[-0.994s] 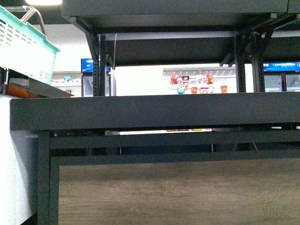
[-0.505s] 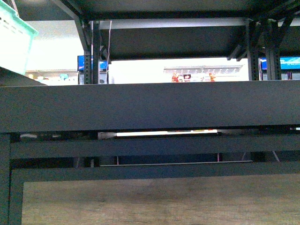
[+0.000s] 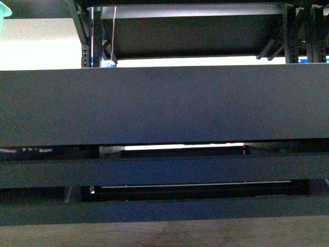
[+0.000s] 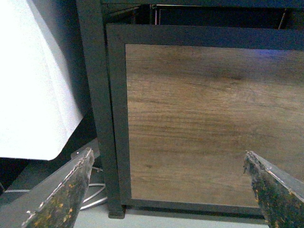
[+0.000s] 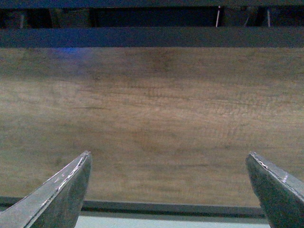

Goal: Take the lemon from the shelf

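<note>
Left end effector (image 4: 167, 153): nearest item in the left wrist view; two dark fingers (image 4: 61, 194) flecked with orange spots, spread wide apart, nothing between them. Right end effector (image 5: 168, 153): nearest item in the right wrist view; two plain grey fingers (image 5: 61, 190), likewise spread wide and holding nothing. Wood panel (image 4: 204, 123): brown grain, set in a dark metal frame, facing both end effectors; it fills most of the right wrist view and shows as a thin strip along the lower edge of the front view. Frame leg (image 4: 95, 95): dark, upright, beside the panel and standing on the floor. White cable (image 4: 97, 202): lying on the floor by the foot of that leg. White sheet (image 4: 33, 85): bright, overexposed surface beyond the leg; its nature cannot be told. Floor (image 5: 190, 221): pale band under the panel's lower frame. Shelf (image 3: 164, 103): black metal, straight ahead of the robot and close; the broad flat front edge of one tier crosses the whole front view, hiding that tier's top. Rails (image 3: 164, 172): two dark horizontal bars below that edge, above the panel. Uprights (image 3: 96, 41): perforated, rising behind the tier at left and right. Upper tier (image 3: 185, 36): dark underside only. Basket corner (image 3: 4, 7): teal, at the far upper left. Background: bright, washed out. Lemon: not visible in any view; its place on the shelf cannot be told.
</note>
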Robot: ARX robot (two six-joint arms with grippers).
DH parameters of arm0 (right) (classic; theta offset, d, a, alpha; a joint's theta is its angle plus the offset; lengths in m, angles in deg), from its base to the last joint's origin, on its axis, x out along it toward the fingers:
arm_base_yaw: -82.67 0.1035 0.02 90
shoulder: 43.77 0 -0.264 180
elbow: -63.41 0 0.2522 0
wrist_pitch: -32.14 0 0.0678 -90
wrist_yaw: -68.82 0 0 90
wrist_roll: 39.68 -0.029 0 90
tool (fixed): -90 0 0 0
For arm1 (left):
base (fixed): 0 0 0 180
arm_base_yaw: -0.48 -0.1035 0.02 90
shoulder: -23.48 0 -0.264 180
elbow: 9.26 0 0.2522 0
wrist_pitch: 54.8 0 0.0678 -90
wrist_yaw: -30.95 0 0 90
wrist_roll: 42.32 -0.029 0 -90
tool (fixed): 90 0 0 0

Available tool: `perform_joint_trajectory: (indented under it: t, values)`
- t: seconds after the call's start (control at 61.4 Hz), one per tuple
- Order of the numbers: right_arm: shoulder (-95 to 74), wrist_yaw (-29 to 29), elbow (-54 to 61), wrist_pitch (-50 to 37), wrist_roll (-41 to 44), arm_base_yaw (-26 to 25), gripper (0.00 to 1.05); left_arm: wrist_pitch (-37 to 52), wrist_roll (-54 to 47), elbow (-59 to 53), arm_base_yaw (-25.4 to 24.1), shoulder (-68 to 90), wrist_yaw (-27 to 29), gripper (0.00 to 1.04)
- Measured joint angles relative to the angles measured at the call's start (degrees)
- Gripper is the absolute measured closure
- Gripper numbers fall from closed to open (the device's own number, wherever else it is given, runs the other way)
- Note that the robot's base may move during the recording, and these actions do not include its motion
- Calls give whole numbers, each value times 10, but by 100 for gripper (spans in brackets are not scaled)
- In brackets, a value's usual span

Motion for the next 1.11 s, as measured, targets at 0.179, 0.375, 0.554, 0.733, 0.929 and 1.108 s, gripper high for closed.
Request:
perform_joint_trajectory:
  t: [0.179, 0.375, 0.554, 0.733, 0.929, 1.108]
  values:
    - [0, -1, 0, 0, 0, 0, 7, 0, 0, 0, 0, 0, 0, 8]
    - [0, -1, 0, 0, 0, 0, 7, 0, 0, 0, 0, 0, 0, 8]
    - [-1, 0, 0, 0, 0, 0, 7, 0, 0, 0, 0, 0, 0, 8]
    - [-1, 0, 0, 0, 0, 0, 7, 0, 0, 0, 0, 0, 0, 8]
    - [-1, 0, 0, 0, 0, 0, 7, 0, 0, 0, 0, 0, 0, 8]
    - [-1, 0, 0, 0, 0, 0, 7, 0, 0, 0, 0, 0, 0, 8]
